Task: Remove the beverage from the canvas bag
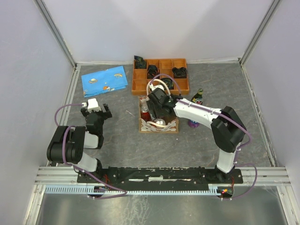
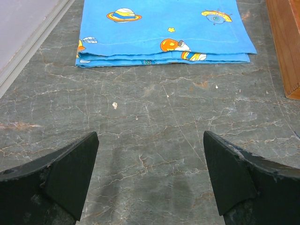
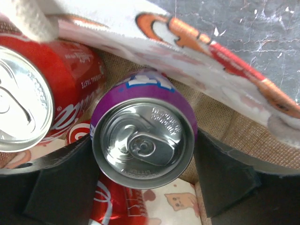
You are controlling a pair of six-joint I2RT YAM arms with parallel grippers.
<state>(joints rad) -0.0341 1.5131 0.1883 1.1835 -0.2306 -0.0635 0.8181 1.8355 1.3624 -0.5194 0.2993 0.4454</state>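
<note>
Right end effector (image 3: 144, 157) hangs inside the canvas bag (image 3: 201, 51), jaws wide astride the upright purple can (image 3: 143, 110); contact unclear. Left end effector (image 2: 150, 140) gapes empty, farther off.

Hidden and cut off around the bag

From above, the right gripper (image 1: 156, 108) covers much of the inside of the canvas bag (image 1: 158, 126). The red can (image 3: 28, 108) runs off the wrist view's left edge. Whether the fingers (image 3: 56, 187) press the purple can (image 3: 143, 140) is unclear.
</note>
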